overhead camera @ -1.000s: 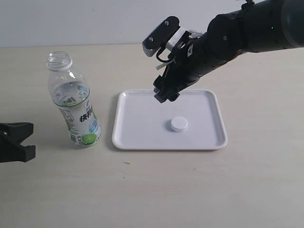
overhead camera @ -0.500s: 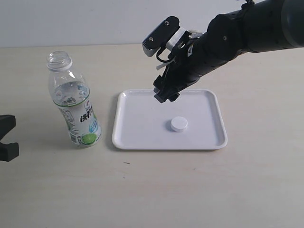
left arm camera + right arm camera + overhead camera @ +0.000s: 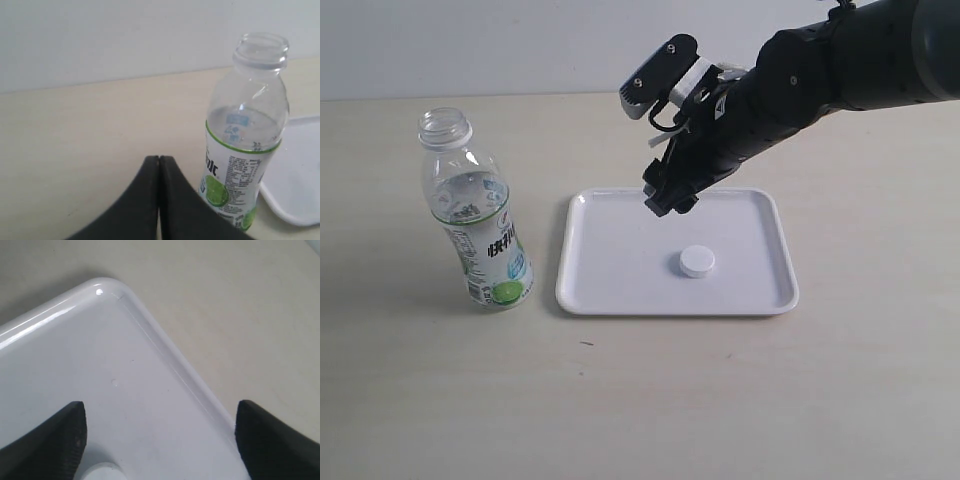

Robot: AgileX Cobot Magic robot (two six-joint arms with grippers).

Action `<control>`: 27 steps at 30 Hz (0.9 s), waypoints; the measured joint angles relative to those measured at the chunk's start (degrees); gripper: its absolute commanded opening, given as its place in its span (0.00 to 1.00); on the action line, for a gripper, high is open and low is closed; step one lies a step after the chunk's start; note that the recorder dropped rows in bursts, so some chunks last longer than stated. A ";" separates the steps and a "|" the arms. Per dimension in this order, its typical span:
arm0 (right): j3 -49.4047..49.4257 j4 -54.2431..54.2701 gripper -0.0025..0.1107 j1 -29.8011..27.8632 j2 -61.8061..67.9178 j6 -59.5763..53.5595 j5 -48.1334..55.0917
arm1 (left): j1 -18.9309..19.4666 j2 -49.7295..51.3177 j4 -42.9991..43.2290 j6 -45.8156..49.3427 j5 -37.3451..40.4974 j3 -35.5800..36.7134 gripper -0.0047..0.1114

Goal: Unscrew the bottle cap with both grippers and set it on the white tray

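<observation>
- Bottle cap [image 3: 697, 261] seen flat on white tray [image 3: 620, 292], clear of rim; placement judged done.
- Bottle [image 3: 475, 215] stood upright, uncapped, beside tray.
- Left gripper [image 3: 159, 195] clenched, empty.
- Right gripper [image 3: 160, 440] spread wide, nothing held, above tray's far part.
- Straight lift advised, cap not to be nudged.

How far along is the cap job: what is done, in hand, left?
Done: the bottle stands uncapped and the bottle cap lies on the white tray. In hand: nothing; the right gripper hovers open above the tray, the left gripper is shut, empty. Left: seemingly nothing.
</observation>
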 measured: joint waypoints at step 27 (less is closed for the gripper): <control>0.00 0.00 0.70 0.00 0.00 0.00 0.00 | 0.00 -29.23 0.33 -2.12 6.09 2.59 0.04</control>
